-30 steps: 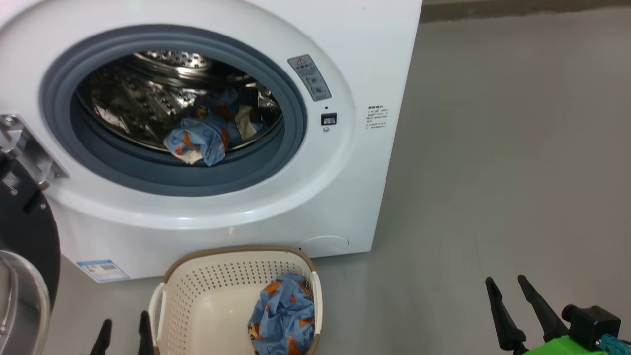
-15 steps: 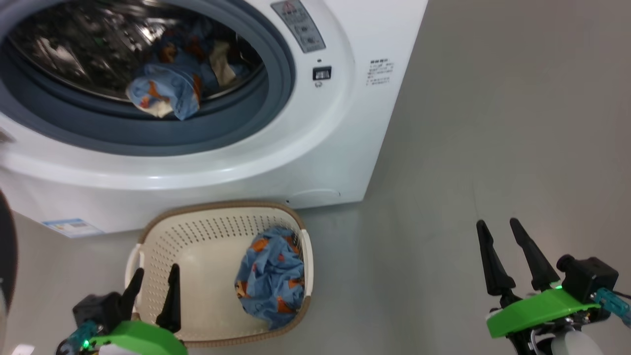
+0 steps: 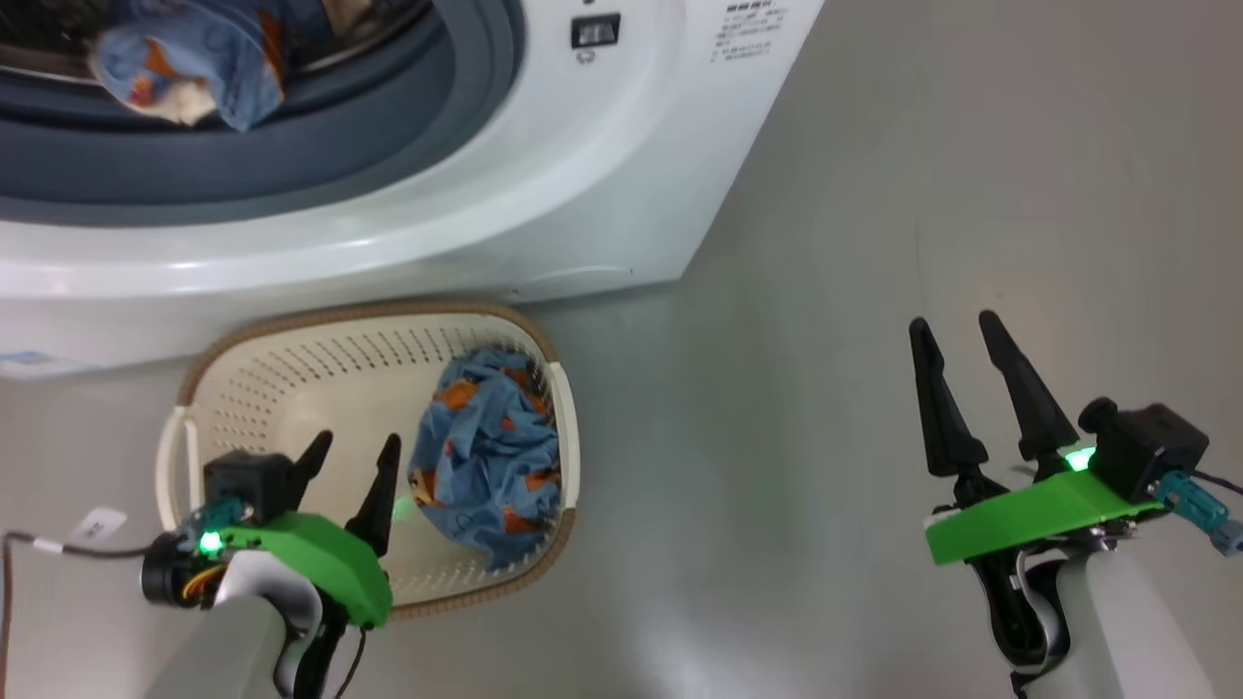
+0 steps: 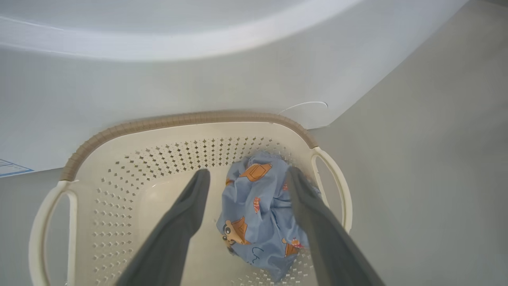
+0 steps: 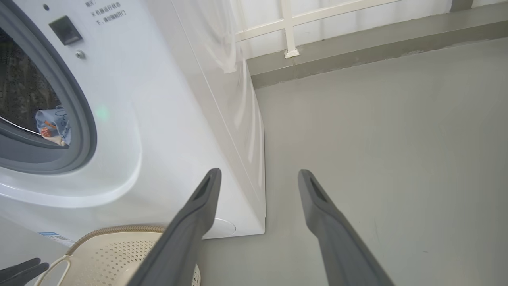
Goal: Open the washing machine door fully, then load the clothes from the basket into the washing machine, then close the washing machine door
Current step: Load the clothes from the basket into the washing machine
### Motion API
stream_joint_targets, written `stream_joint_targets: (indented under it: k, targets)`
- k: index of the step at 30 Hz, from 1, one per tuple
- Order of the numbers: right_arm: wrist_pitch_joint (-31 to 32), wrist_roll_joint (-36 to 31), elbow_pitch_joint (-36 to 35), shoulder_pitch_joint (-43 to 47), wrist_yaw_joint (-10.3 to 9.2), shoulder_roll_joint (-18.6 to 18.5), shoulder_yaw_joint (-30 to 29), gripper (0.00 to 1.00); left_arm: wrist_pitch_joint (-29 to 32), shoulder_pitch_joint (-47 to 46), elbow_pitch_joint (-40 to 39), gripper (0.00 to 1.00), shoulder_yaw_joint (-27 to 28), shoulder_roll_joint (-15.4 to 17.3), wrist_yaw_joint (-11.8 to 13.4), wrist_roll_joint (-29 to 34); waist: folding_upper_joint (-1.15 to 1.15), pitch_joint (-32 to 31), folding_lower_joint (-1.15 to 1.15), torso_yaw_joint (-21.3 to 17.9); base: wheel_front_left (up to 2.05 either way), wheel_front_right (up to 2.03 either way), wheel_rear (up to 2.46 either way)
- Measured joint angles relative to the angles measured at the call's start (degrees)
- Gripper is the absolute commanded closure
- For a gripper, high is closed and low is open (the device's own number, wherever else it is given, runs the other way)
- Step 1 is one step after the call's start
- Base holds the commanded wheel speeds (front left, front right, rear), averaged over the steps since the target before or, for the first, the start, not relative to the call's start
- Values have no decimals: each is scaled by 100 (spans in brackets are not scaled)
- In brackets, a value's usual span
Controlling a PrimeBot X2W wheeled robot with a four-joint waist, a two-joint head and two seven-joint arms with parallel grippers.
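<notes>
The white washing machine (image 3: 544,194) stands open at the top left, and one blue printed bundle of clothes (image 3: 184,63) lies at the drum's lip on the grey gasket. The washing machine door is out of view. On the floor before it sits the cream basket (image 3: 369,313) with another bundle of clothes (image 3: 486,456) in its right half. My left gripper (image 3: 355,447) hovers open above the basket's near left part; in the left wrist view its fingers straddle the clothes (image 4: 258,214) from above without touching them. My right gripper (image 3: 954,325) is open and empty over bare floor, far right of the basket.
Grey floor (image 3: 777,437) stretches right of the machine. A low kerb and white railing (image 5: 357,51) run along the wall behind. A blue label sticker (image 4: 12,169) marks the machine's lower front. A cable trails from my left wrist.
The camera has tilted down, so machine and basket slide up the picture. My left gripper has come down over the basket. Both grippers stay open.
</notes>
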Motion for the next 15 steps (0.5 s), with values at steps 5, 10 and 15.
stream_joint_targets:
  k: [5, 10, 15]
  targets:
    - [0, -43, -29, -301, 0, 53, 111, 0, 0, -650, 595, 0, -786, 88, 0, -457, 0, 510, 0, -95, 0, 0, 0]
    - [0, -43, -73, -471, 0, 94, 156, 0, 0, -1048, 914, 0, -1298, 182, 0, -824, 0, 828, 0, -169, 0, 0, 0]
    - [-1, -97, -178, -685, 0, 105, 207, 0, 0, -1624, 1178, 0, -1948, 308, 0, -1379, 0, 1236, 0, -264, 0, 0, 0]
